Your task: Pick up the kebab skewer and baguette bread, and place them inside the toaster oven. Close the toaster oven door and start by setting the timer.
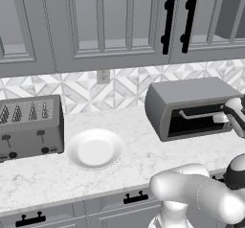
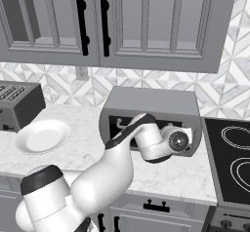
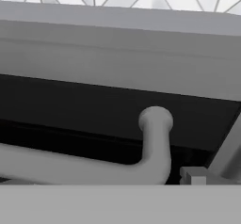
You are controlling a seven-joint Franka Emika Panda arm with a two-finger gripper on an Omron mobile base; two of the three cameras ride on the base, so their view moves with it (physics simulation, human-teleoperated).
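One rigid metal box, the toaster oven (image 1: 191, 105), sits on the surface right of the white plate (image 1: 94, 149). Hand (image 1: 233, 111) at its door, fingers apart, empty. Bar handle (image 3: 84, 166) looks stiff and smooth; best gripped mid-bar.

Bar handle (image 3: 94, 169) and toaster oven door (image 1: 201, 119) block entry ahead.
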